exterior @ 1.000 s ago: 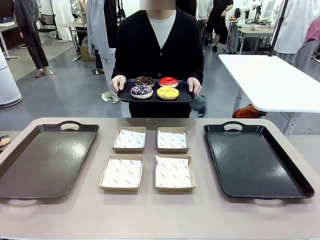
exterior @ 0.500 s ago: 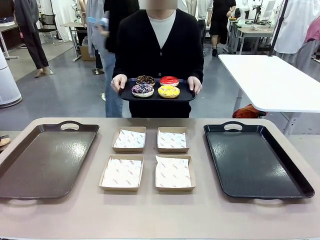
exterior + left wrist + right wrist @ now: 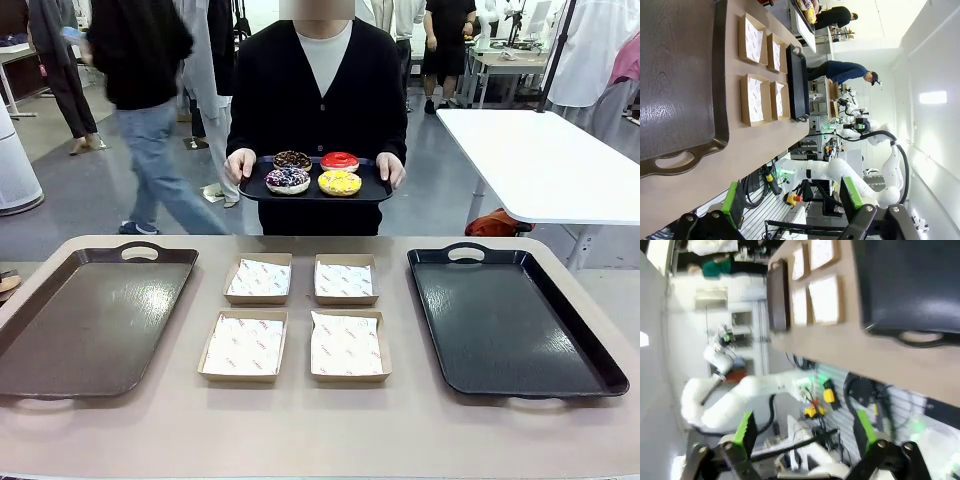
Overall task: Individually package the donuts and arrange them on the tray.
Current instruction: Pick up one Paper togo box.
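Judging from the front view, nothing is packaged yet: all four donuts (image 3: 314, 172) sit on a person's small tray (image 3: 372, 187) beyond the surface's (image 3: 320, 430) far edge. Four boxes (image 3: 244, 346) lie empty mid-surface, brown tray (image 3: 90, 320) at its left edge, black tray (image 3: 510, 330) at its right. A grey-floored workroom lies behind. Left wrist view: left gripper (image 3: 792, 202) spread, empty. Right wrist view: right gripper (image 3: 805, 437) apart, empty.

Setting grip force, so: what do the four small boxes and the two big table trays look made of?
Boxes: apparently matte brown cardboard, lined with printed white paper. Left tray: probably plastic, brown, wood-grain pattern, soft sheen. Right tray: probably plastic, glossy black, bright reflections.
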Tool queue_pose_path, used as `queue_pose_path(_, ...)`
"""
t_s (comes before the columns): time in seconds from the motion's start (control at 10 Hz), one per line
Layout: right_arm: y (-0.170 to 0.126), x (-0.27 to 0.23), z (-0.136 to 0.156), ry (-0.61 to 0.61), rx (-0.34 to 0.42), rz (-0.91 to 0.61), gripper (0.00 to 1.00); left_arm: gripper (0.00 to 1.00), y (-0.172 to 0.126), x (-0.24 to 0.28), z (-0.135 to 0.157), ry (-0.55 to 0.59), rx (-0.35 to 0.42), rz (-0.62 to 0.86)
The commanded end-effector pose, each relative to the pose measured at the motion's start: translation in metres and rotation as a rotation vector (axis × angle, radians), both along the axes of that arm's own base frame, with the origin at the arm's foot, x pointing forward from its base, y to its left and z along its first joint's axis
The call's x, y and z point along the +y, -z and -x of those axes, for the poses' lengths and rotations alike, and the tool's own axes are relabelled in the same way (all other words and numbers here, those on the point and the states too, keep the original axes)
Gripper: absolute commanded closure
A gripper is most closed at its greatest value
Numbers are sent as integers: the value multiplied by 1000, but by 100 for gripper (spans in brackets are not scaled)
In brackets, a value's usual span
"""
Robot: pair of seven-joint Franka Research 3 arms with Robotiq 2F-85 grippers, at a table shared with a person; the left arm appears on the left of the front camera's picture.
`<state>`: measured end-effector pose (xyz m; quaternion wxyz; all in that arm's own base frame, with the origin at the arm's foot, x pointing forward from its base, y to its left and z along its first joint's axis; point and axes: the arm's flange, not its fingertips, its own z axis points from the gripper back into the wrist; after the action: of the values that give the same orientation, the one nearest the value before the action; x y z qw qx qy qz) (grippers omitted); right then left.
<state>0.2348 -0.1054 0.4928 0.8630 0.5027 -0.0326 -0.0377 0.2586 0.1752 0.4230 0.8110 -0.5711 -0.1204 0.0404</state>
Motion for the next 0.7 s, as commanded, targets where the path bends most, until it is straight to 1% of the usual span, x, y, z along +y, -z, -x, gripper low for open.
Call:
queue_pose_path(0.0,-30,72,-38,-83,-5,121,0,0,-1,0,0,-8,-1,9)
queue_pose_path(0.1,-28,114,-49,-109,11,224,0,0,-1,0,0,-8,-1,9)
queue_pose_path(0.3,-17,188,-72,-120,18,403,0,0,-1,0,0,-8,-1,9)
queue_pose_path(0.4,-10,218,-89,-110,10,501,0,0,-1,0,0,-8,-1,9)
queue_pose_path(0.6,10,269,-105,-108,7,598,0,0,-1,0,0,-8,-1,9)
